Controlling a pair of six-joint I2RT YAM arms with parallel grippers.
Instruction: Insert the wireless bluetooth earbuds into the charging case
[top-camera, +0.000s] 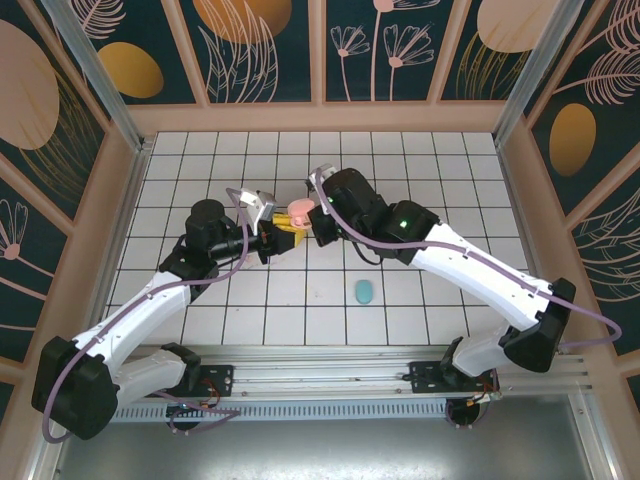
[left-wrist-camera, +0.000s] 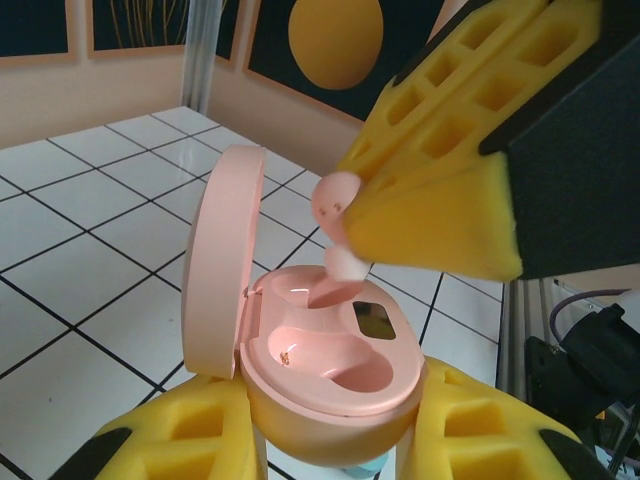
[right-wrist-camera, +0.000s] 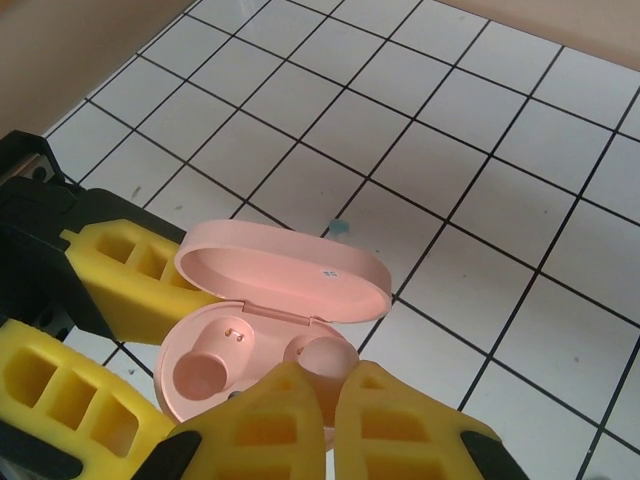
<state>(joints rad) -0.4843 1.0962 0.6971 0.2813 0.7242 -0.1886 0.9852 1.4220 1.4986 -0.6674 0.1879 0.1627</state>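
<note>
An open pink charging case (left-wrist-camera: 330, 385) sits between my left gripper's (left-wrist-camera: 335, 425) yellow fingers, which are shut on its base, with the lid (left-wrist-camera: 225, 260) standing up. My right gripper (right-wrist-camera: 335, 395) is shut on a pink earbud (right-wrist-camera: 330, 362) and holds it over the case's far socket. In the left wrist view the earbud (left-wrist-camera: 335, 205) has its white tip (left-wrist-camera: 347, 262) just above that socket. The other socket (right-wrist-camera: 200, 372) is bare, and its gold contacts show. From above, both grippers (top-camera: 278, 236) (top-camera: 312, 222) meet at the case (top-camera: 297, 213) over the middle of the table.
A teal oval case (top-camera: 364, 291) lies closed on the white tiled floor (top-camera: 450, 180), nearer the arm bases. A small blue speck (right-wrist-camera: 341, 228) sits on a tile beyond the pink lid. Wooden walls (top-camera: 120, 190) ring the floor.
</note>
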